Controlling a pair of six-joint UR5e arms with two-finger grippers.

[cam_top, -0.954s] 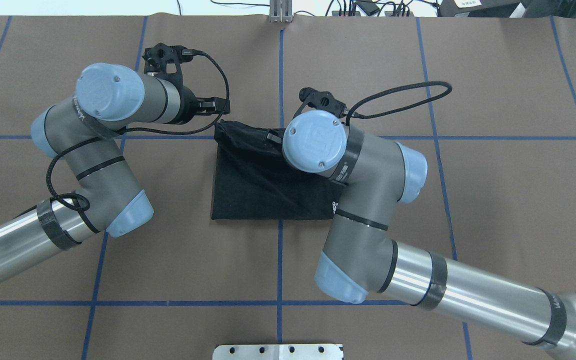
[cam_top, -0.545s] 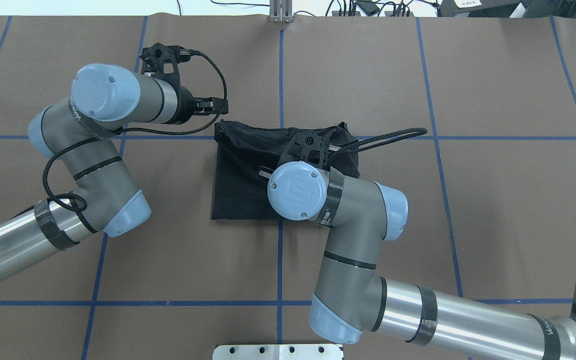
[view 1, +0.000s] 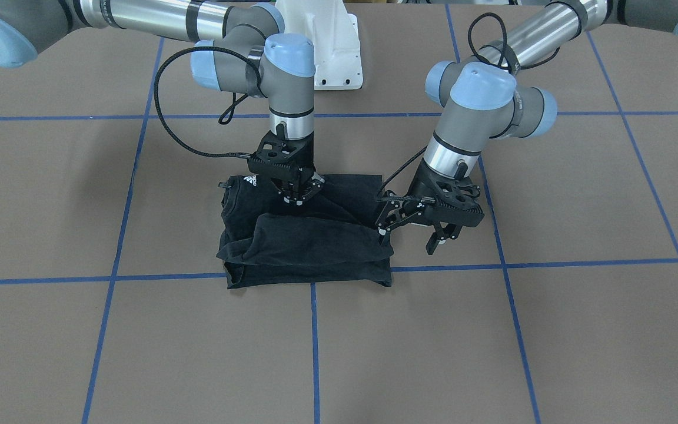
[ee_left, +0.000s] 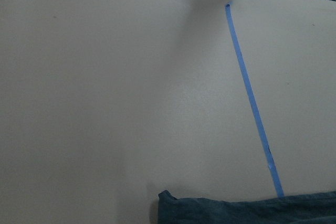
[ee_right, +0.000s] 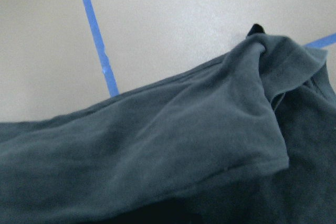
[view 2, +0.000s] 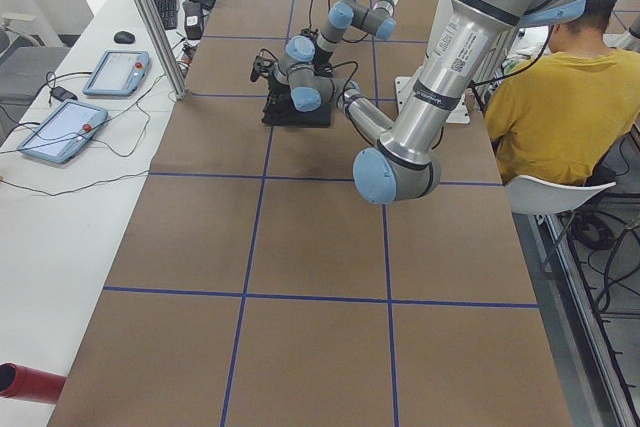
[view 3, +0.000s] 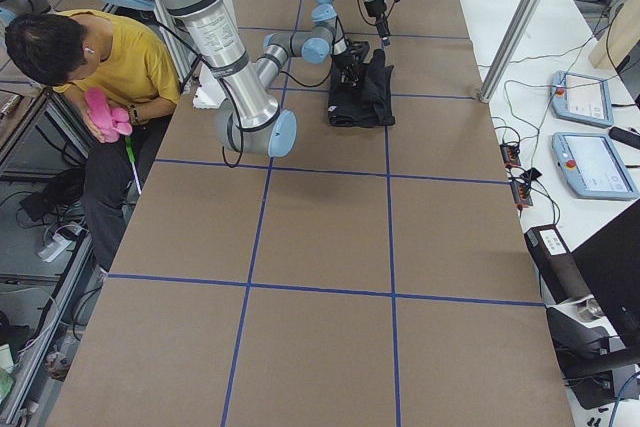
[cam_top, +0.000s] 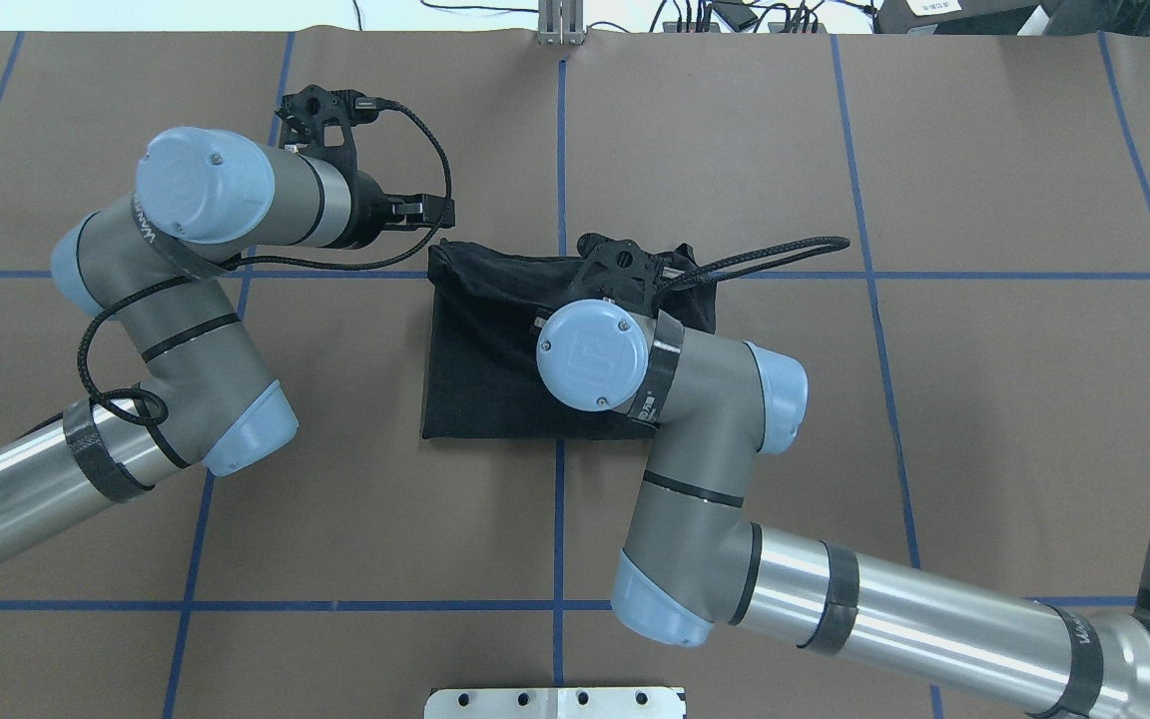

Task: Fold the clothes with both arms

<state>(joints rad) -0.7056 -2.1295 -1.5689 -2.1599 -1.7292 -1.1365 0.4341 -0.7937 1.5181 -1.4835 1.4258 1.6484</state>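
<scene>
Inspection from the operators' side of the bench (view 1: 492,353), nearest item first.

1. The black T-shirt (view 1: 309,247) lies as a folded bundle at the middle of the bench. Its near edge sits on a crosswise blue tape line (view 1: 551,263), where a lengthwise line meets it. The near half is a thick, rolled-over fold. The far half lies flatter, with some creasing. No large graphic is showing. A small white logo (view 1: 249,181) shows at the far corner on the side of the robot's right.

2. The left gripper (view 1: 408,237) hangs just beside the shirt's edge on the robot's left side, low over the bench. Its jaws stand wide apart with nothing between them. One fingertip is close to the shirt's corner; whether it touches the cloth cannot be told.

3. The right gripper (view 1: 301,197) points straight down over the far, flatter half of the shirt, close above the cloth. Its jaws are parted a little, and no cloth is seen caught in them.

4. Behind these, the left arm (view 1: 480,94) and the right arm (view 1: 286,65) each bend down to the shirt from the far side.

5. A white base plate (view 1: 327,41) sits between the arms at the far edge.

6. Beyond the bench a person in a yellow top (view 2: 550,107) is seated.
</scene>
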